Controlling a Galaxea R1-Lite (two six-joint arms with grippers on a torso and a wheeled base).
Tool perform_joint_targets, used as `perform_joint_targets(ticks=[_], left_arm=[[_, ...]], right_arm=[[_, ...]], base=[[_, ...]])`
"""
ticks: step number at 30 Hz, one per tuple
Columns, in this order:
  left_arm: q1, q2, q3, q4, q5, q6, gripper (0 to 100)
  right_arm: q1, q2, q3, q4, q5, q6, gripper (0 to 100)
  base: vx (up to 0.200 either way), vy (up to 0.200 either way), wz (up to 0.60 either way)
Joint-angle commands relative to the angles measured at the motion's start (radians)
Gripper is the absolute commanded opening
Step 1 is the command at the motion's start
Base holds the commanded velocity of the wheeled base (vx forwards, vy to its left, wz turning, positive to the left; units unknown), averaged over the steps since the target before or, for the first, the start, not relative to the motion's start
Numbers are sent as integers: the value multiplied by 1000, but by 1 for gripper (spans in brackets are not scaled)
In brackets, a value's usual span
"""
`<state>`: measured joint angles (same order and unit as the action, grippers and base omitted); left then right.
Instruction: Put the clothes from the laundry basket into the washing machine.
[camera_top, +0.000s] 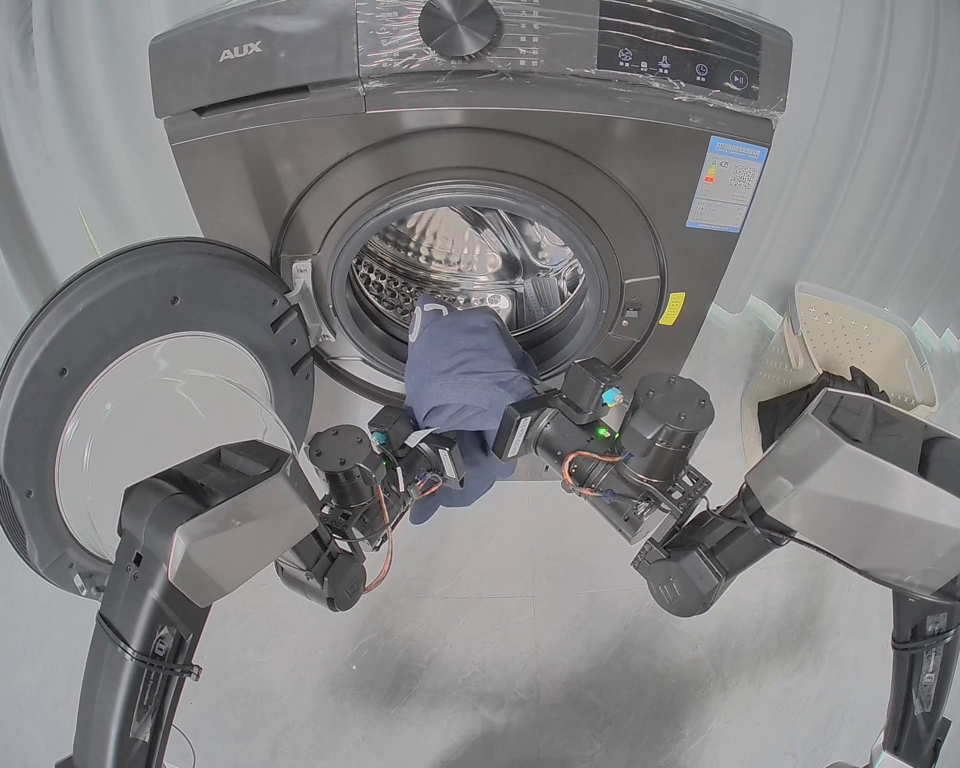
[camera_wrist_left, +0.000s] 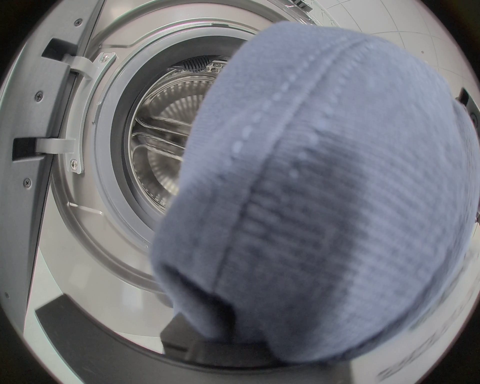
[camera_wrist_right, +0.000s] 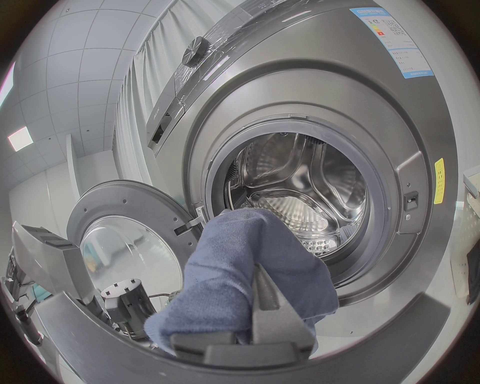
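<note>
A navy blue garment (camera_top: 462, 385) hangs in front of the washing machine's open drum (camera_top: 470, 255), its top end reaching above the lower rim into the door opening. My left gripper (camera_top: 452, 462) is shut on the garment's lower left part, and the cloth (camera_wrist_left: 320, 200) bulges over it. From the right side, my right gripper (camera_top: 505, 432) is shut on the same garment (camera_wrist_right: 235, 270), with one dark finger (camera_wrist_right: 270, 300) showing against the cloth. The laundry basket (camera_top: 860, 335) stands on the floor to the right with dark clothes (camera_top: 800, 405) in it.
The round door (camera_top: 150, 400) is swung fully open to the left on its hinge (camera_top: 305, 295). The steel drum (camera_wrist_right: 295, 185) looks bare inside. Grey floor lies in front of the machine, and a curtain hangs behind it.
</note>
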<state>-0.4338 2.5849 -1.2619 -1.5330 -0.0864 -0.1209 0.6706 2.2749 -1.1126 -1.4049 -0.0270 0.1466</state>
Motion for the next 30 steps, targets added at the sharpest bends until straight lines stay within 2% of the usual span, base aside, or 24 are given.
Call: perform_joint_targets(ticks=[1,5,8,20,21,26,30], left_arm=[[0,-40,30,-12,-1,-3,0],[0,-91,76,-13,-1,-25,0],[0,-131,107,-13,-1,-33,0],[-5,-160,139,-15,11,-31,0],[-5,-160,138,-15,11,-31,0],[-5,-164,136,-16,11,-33,0],[0,-201,167,-16,10,-33,0]], right_arm=[[-19,2,13,6,-4,11,0],[-39,23,22,7,-33,28,0],[-43,43,31,3,-33,33,0],[-8,77,22,-9,-33,34,0],[-8,77,23,-9,-33,34,100],[-6,67,57,-8,-28,30,100],[-9,17,158,-9,4,5,100]], base=[[0,0,0],[0,0,0],[0,0,0],[0,0,0],[0,0,0],[0,0,0],[0,0,0]])
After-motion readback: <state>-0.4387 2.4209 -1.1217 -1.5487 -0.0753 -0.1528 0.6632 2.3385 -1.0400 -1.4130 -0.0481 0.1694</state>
